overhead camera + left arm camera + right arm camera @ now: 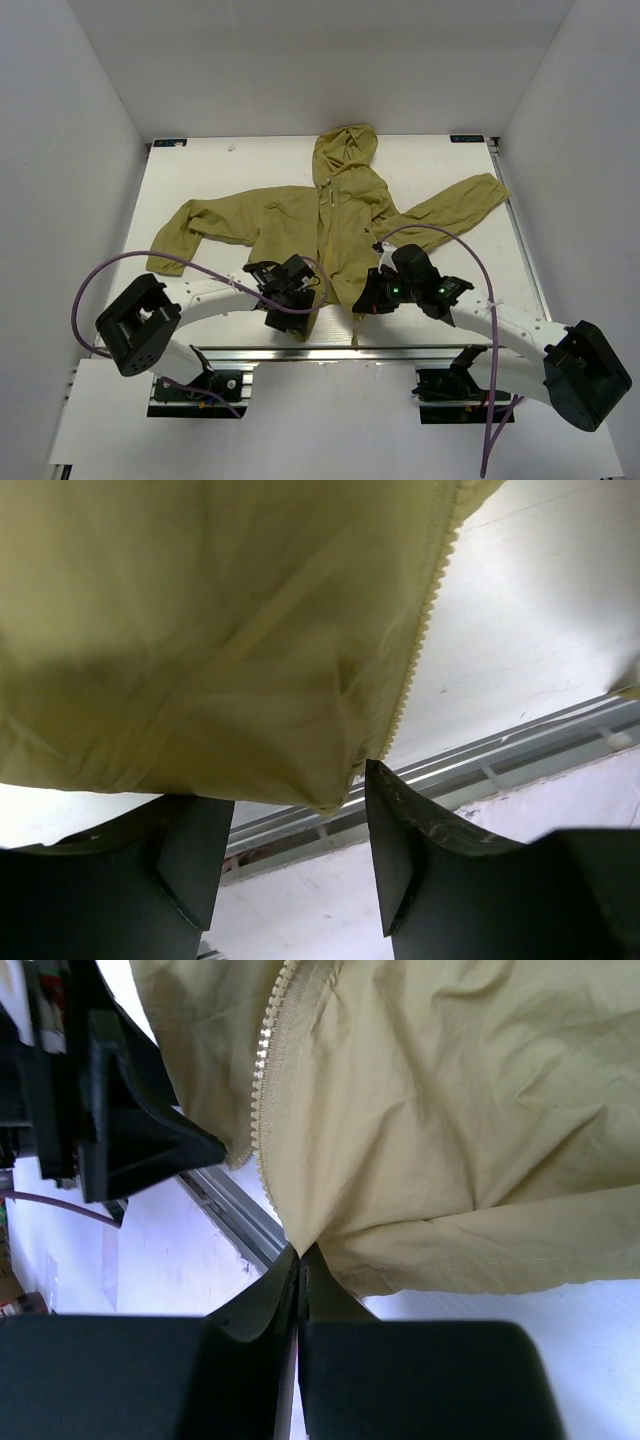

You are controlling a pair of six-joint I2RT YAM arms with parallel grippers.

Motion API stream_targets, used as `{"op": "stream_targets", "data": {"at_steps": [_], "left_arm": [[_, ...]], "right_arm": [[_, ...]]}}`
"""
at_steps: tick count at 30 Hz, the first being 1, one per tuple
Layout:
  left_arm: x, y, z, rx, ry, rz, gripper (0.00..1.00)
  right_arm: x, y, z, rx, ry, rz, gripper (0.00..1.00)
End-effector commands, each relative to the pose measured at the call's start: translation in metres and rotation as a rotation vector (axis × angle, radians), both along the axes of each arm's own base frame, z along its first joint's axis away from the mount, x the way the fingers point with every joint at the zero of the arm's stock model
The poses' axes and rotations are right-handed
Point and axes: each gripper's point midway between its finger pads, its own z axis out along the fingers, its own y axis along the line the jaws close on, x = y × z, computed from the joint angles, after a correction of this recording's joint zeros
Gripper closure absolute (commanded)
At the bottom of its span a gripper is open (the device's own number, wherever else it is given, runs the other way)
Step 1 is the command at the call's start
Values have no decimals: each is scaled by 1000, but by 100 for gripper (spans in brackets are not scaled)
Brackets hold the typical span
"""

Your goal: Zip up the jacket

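The olive-green hooded jacket (pixel 335 225) lies flat on the white table, hood away from the arms, sleeves spread, its light zipper (pixel 328 215) running down the front. My left gripper (pixel 290 305) is open at the jacket's bottom hem; in the left wrist view the hem corner (pixel 330 795) hangs just above the gap between my fingers (pixel 390 830), beside the zipper teeth (pixel 420 650). My right gripper (pixel 368 300) is shut on the hem of the jacket's other front panel (pixel 305 1245), next to its zipper teeth (pixel 262 1070).
A metal rail (pixel 330 352) runs along the table's near edge just below the hem. Purple cables (pixel 120 265) loop over both arms. White walls enclose the table on three sides.
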Motion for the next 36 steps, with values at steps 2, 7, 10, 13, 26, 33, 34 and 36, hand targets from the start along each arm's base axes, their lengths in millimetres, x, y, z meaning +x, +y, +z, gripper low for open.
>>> {"op": "stream_targets", "data": {"at_steps": [2, 7, 10, 13, 26, 33, 34, 36], "left_arm": [[0, -2, -11, 49, -12, 21, 35], [-7, -5, -21, 83, 3, 12, 50], [-4, -4, -27, 119, -14, 16, 76], [-1, -9, -26, 116, -17, 13, 93], [50, -54, 81, -132, -279, 84, 100], [93, -54, 168, -380, -575, 324, 100], [93, -50, 175, -416, -595, 359, 100], [100, -53, 192, -497, -645, 395, 100]], "right_arm": [[4, -2, 5, 19, -22, -31, 100], [5, -8, 3, 6, -24, -62, 100], [7, -10, 4, 5, -38, -83, 100], [10, -12, 7, 5, -54, -100, 100], [27, 3, 41, 159, -140, -115, 100], [42, 20, 100, 438, -220, -172, 100], [46, 21, 113, 480, -244, -183, 100], [49, 22, 127, 526, -273, -189, 100]]}}
